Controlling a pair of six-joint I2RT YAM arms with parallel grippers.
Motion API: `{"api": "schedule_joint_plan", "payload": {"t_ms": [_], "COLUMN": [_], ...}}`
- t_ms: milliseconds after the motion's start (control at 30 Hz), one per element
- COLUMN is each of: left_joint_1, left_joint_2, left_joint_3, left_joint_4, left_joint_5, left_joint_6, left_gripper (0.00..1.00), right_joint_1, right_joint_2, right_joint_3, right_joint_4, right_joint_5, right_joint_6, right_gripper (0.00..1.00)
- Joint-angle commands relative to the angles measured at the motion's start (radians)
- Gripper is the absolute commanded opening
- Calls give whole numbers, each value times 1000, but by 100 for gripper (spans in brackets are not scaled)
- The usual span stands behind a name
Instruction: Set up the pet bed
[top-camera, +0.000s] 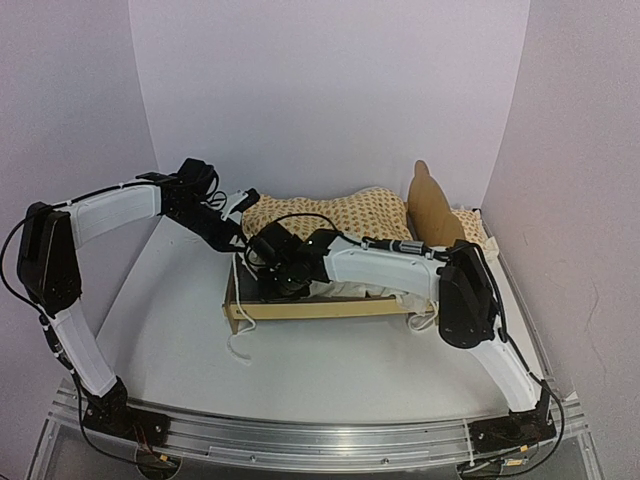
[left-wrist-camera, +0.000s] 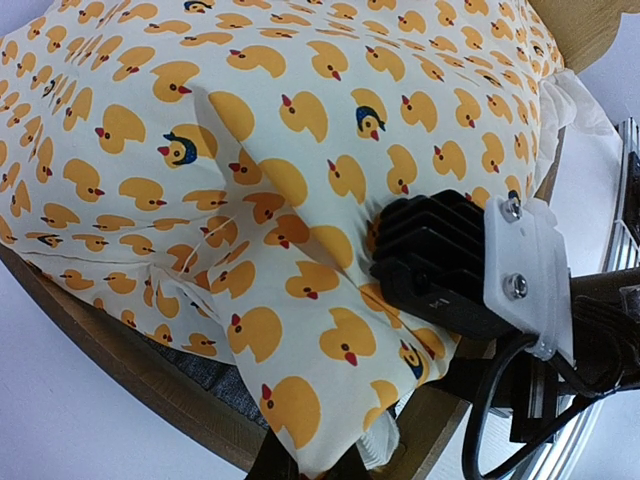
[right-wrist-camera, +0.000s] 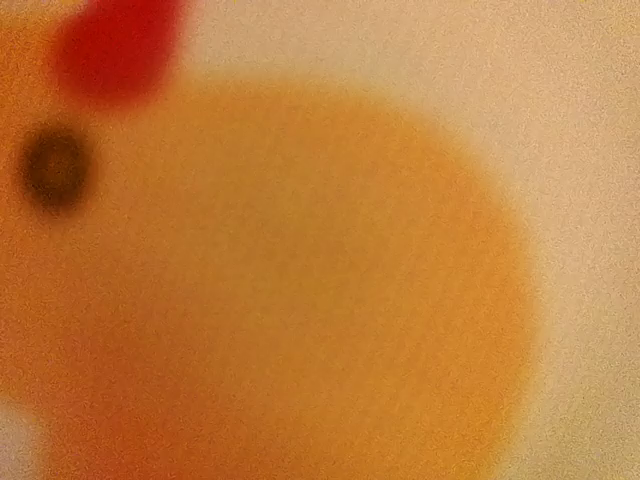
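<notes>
The pet bed (top-camera: 310, 308) lies mid-table, a light plywood frame with its rounded headboard (top-camera: 430, 205) at the right end. A duck-print cushion (top-camera: 340, 212) bulges over the frame. My left gripper (top-camera: 240, 215) reaches in at the bed's far left corner. In the left wrist view it (left-wrist-camera: 312, 468) is shut on a corner of the cushion (left-wrist-camera: 300, 150), above the wooden rail (left-wrist-camera: 100, 340) and the grey fabric base (left-wrist-camera: 190, 365). My right gripper (top-camera: 272, 268) presses down into the cushion near the left end. Its wrist view shows only blurred duck print, so its fingers are hidden.
A small piece of duck print (top-camera: 468, 222) lies right of the headboard by the wall. A white cord (top-camera: 238, 345) trails from the bed's left end onto the table. White walls close in on three sides. The right arm's black wrist (left-wrist-camera: 440, 260) is close to my left gripper.
</notes>
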Motion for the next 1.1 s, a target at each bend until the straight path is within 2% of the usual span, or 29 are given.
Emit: {"api": "schedule_joint_plan", "payload": {"t_ms": [0,133,233,333,367,433,533,633,733,800,967,1067], "left_joint_1": [0,0,0,0,0,0,0,0,0,0,-3,-3], "left_joint_2": [-24,-28,-30,-30,-30,-30,-29,-30,-27,-24,-26,-30], "left_joint_3": [-2,-4,-1,4,6,9,10,6,-2,-8,-29,-41], "left_joint_4": [3,0,-2,-5,-8,-14,-24,-45,-63,-71,-87,-110], "left_joint_5": [18,24,25,24,24,25,22,35,48,53,52,65], "left_joint_6": [13,12,13,14,16,22,41,71,107,125,159,186], "left_gripper": [0,0,0,0,0,0,0,0,0,0,0,0], "right_joint_1": [4,-21,-27,-28,-28,-27,-29,-47,-62,-70,-73,-76], "right_joint_2": [52,92,109,95,82,51,-3,-110,-200,-204,-79,-6], "right_joint_3": [81,60,60,57,60,87,123,5,-166,-214,-148,-85], "right_joint_4": [-42,-42,-43,-43,-41,-39,-43,-43,-45,-49,-124,-176], "right_joint_5": [-32,-65,-106,-127,-148,-241,-480,-648,-672,-668,-673,-598], "right_joint_6": [3,4,-11,-17,-28,-69,-149,-165,-154,-139,-149,-156], "right_gripper": [31,29,19,2,0,0,0,0,0,0,0,0]}}
